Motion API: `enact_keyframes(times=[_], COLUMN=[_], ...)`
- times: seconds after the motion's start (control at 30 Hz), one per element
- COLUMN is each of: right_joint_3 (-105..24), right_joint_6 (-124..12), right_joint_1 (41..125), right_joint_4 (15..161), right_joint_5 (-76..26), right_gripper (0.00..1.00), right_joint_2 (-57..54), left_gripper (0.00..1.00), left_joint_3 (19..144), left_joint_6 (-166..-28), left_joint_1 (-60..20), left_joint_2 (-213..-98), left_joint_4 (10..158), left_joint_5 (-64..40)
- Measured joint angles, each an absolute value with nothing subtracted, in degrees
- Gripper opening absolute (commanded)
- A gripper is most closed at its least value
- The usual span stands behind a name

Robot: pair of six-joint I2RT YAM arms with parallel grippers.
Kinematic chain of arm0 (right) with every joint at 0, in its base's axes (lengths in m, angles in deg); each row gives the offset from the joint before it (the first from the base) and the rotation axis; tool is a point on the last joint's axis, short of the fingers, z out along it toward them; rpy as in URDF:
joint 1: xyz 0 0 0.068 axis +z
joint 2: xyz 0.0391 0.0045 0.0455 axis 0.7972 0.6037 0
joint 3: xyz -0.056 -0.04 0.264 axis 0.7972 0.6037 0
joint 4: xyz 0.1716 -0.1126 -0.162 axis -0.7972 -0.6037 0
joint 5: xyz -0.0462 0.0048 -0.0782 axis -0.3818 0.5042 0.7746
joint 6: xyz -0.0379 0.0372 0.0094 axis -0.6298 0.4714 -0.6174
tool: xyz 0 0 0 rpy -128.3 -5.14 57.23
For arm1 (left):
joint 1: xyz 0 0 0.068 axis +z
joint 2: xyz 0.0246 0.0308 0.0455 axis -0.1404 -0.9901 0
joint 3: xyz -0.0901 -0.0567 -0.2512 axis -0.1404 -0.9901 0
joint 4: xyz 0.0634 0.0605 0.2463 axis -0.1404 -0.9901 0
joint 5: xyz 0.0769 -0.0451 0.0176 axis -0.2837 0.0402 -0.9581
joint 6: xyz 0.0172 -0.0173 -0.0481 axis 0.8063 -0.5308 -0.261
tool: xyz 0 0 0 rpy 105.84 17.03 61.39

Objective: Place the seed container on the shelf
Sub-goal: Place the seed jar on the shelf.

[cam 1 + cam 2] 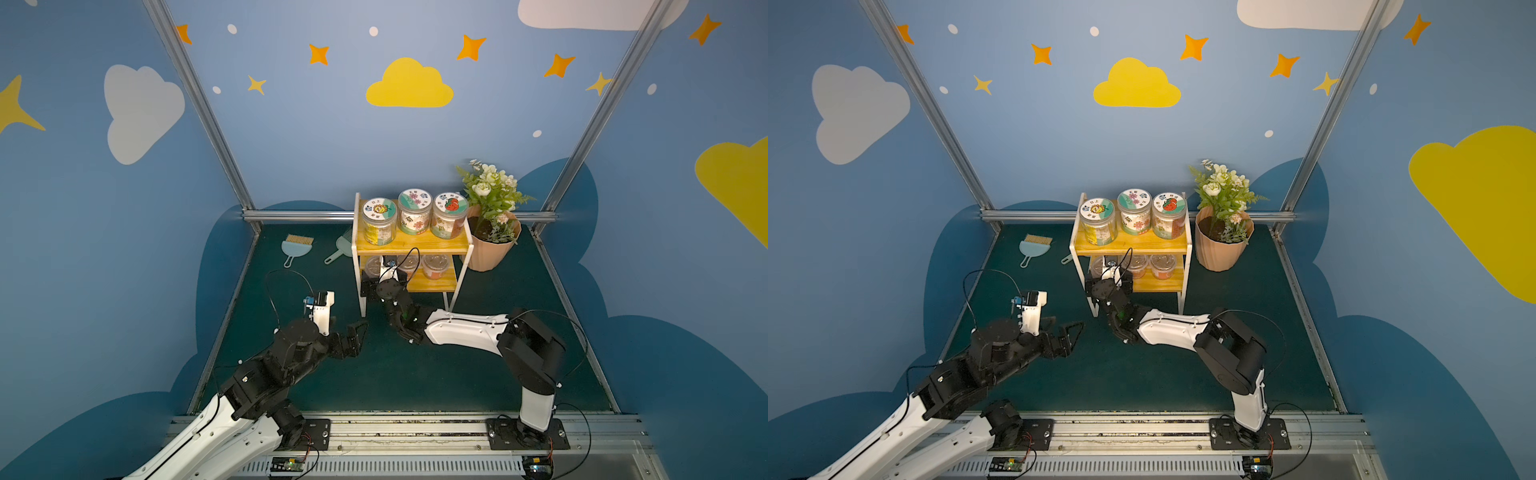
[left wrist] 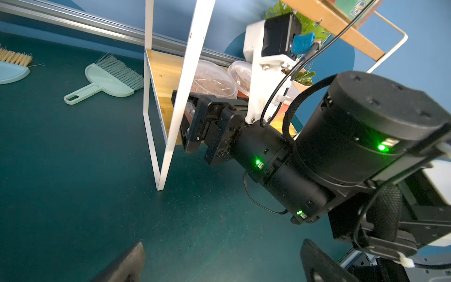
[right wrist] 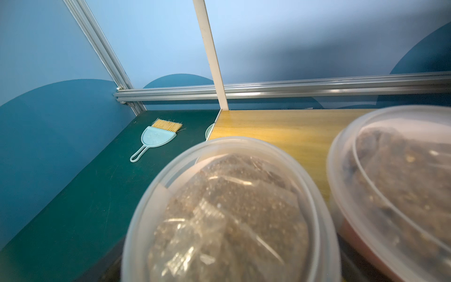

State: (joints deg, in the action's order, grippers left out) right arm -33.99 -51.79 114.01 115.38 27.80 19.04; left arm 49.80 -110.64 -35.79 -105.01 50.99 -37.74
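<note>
Right gripper (image 2: 191,124) sits at the seed container (image 3: 229,214) on the shelf (image 1: 415,245), can't tell if it's pinching or spread, I'd open wide then back straight out

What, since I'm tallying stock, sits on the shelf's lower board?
Three clear-lidded tubs in a row. The right gripper covers the leftmost tub's front; the top board hides their far rims.

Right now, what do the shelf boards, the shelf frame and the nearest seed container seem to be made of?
Shelf boards: probably wood with a smooth yellow finish; grain shows.
Shelf frame: likely white-painted metal; thin flat bars.
Seed container: clear, slightly cloudy plastic; its contents show through the lid.
</note>
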Motion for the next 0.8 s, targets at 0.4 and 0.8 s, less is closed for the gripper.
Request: enact_keyframes(times=[0.4,0.8], right_joint_3=[-33.03,-26.67], right_joint_6=[-49.52,-45.65], right_joint_1=[116.59,119.58], right_joint_4=[112.67,111.66], right_joint_5=[31.36,31.25], right_gripper=[0.92,0.83], right_joint_2=[18.05,12.66], left_gripper=[1.0,1.0], left_joint_3=[49.76,50.65], left_joint_6=[-110.68,-110.81], left_joint_1=[-34.78,-34.23], left_joint_2=[-103.83,-103.48], left_joint_4=[50.4,47.02], left_joint_5=[-37.61,-38.75])
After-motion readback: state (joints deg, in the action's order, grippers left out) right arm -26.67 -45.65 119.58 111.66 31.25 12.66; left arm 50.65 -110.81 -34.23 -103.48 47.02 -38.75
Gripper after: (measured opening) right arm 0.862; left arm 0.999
